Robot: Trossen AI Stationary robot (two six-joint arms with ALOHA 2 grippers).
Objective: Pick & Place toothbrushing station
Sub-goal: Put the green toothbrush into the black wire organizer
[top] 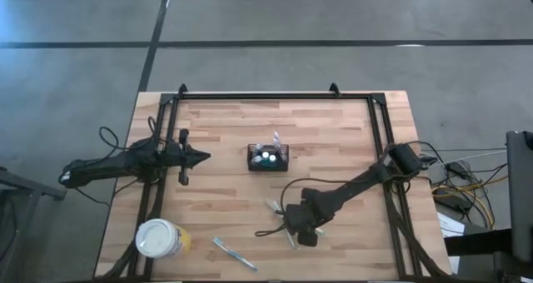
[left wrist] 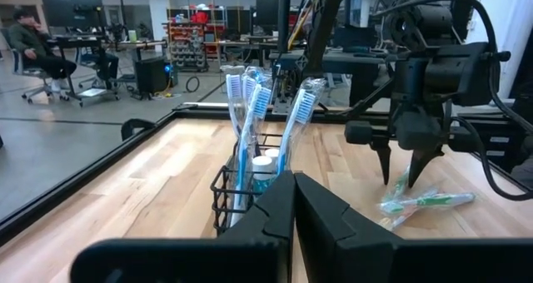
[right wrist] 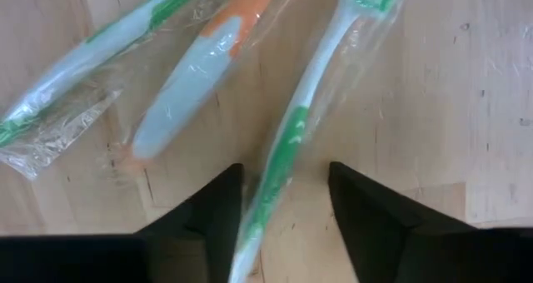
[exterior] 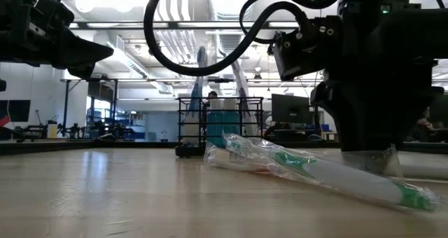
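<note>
The toothbrushing station [top: 268, 157], a small black wire-mesh caddy with several blue toothbrushes standing in it [left wrist: 250, 162], rests on its base at the table's middle. Near the front edge lie three plastic-wrapped toothbrushes [top: 279, 215]. My right gripper [right wrist: 285, 201] points down over them, open. Its fingers stand on either side of the handle of a green-and-white wrapped toothbrush [right wrist: 293, 137] without touching it. An orange one [right wrist: 187, 83] and another green one [right wrist: 92, 54] lie beside it. My left gripper [left wrist: 293, 187] is shut and level, left of the caddy, holding nothing.
A round white-and-yellow cup [top: 160, 239] stands at the near left corner. A loose blue toothbrush [top: 235, 254] lies by the front edge. A black frame [top: 275, 96] runs along the table's far and side edges. Bare wood lies right of the caddy.
</note>
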